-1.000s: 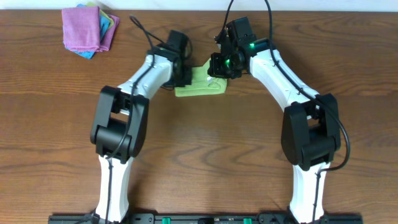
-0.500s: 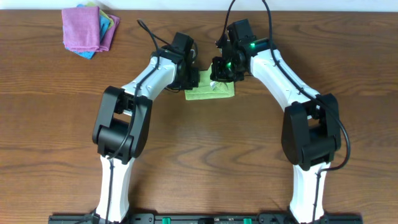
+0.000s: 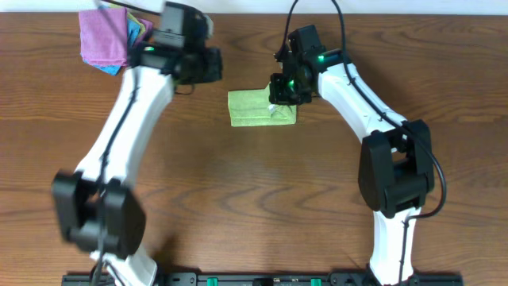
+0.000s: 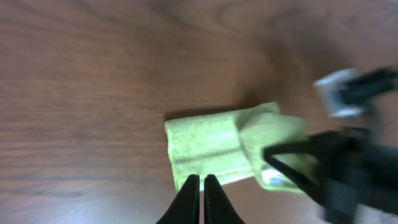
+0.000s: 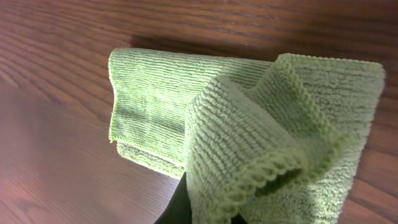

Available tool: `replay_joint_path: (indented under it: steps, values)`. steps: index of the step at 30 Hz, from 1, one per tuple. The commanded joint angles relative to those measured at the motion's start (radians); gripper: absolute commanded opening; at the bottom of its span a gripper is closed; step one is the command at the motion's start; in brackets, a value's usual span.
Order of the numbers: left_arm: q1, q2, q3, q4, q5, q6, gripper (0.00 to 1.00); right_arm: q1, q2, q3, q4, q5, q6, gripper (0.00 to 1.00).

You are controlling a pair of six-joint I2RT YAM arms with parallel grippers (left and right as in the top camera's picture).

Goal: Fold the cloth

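Part-folded cloth (image 3: 252, 109) on bench (image 3: 262, 199); right claw (image 3: 279, 100) gripping.
The right claw is clamped on the cloth's lifted right edge, apparently to carry it over the flat half. The left claw (image 4: 201, 179) is closed, empty and held clear.

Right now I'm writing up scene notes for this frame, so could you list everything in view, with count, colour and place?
cloth: one, lime green, folded, mid-table, right end lifted
cloth pile: one, purple on top with blue edges showing, far left corner
table: one, brown wood, under everything
left arm: one, white and black, reaching toward the pile
right arm: one, white and black, reaching to the cloth
left gripper: one, black, shut and empty, apart from the cloth
right gripper: one, black, shut on the cloth's right end
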Motion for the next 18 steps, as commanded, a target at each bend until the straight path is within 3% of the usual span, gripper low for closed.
replay_joint_path:
  steps: [1,10,18]
  values:
    - [0.054,-0.093,0.016,-0.040,0.011,0.061,0.06,0.043,-0.029,0.013,0.027,0.012,-0.038,0.01]
    - [0.214,-0.245,0.016,-0.182,0.122,0.097,0.06,0.125,-0.028,0.013,0.093,0.199,-0.044,0.01]
    - [0.218,-0.246,0.016,-0.196,0.122,0.111,0.06,0.154,0.019,0.013,0.119,0.207,-0.044,0.01]
